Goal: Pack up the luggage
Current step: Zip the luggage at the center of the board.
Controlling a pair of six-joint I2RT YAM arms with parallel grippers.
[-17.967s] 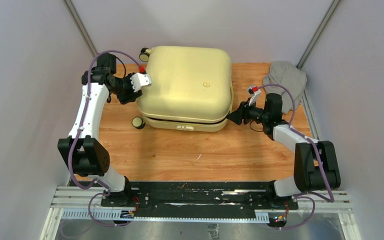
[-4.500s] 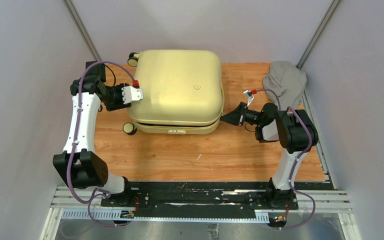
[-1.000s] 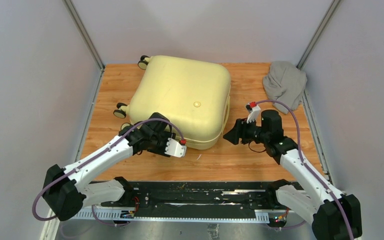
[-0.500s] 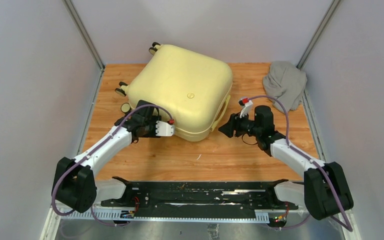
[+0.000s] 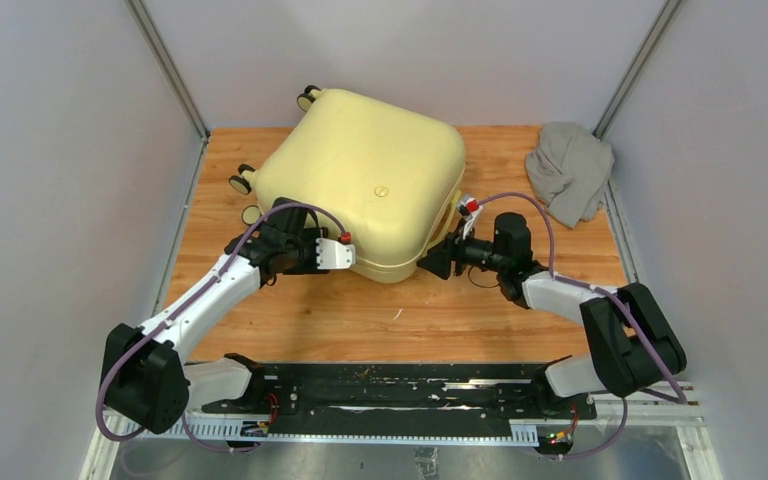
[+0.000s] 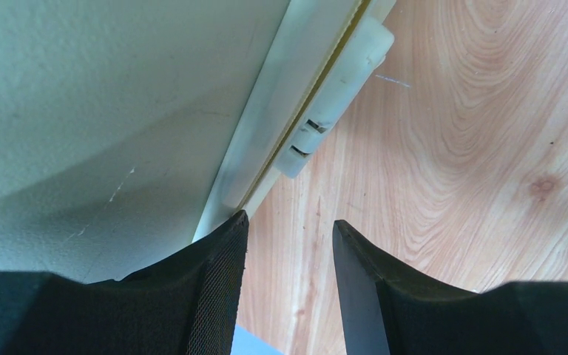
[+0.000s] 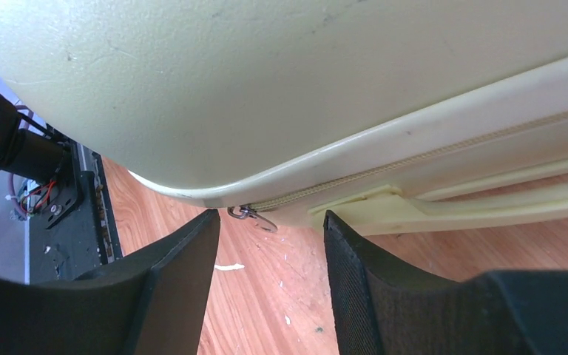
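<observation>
Compared with half a second ago, the right arm point(image 5: 560, 290) is reaching further toward the left of the top frame, so the right jaws are now sitting just beside the near right corner of the luggage point(image 5: 370, 190). The luggage itself and the left arm point(image 5: 210, 295) are showing almost no shift. The luggage is lying flat and closed on the tabletop point(image 5: 380, 315), turned diagonally, filling the upper middle of the top view, with its wheels point(image 5: 240, 183) pointing to the upper left. A grey cloth point(image 5: 570, 170) is lying crumpled in the upper right corner, well apart from the luggage. The left arm is stretching up from the lower left, and the left jaws are resting against the luggage's near left side. In the left wrist view the left jaws are standing apart with only bare wood showing between them; the left-hand finger point(image 6: 207, 296) is sitting right at the luggage's rim, though I cannot tell whether it is touching, and a cream plastic fitting point(image 6: 333, 96) on the seam is lying ahead in the upper middle of that frame. In the right wrist view the pale shell is filling the upper half, the zip line is running along below it, and the right jaws are standing apart and holding nothing. A small metal zipper pull point(image 7: 253, 216) is hanging just ahead of the gap, near the tip of the left-hand finger point(image 7: 177, 288). A cream handle point(image 7: 488, 203) is running off to the right edge below the zip.
</observation>
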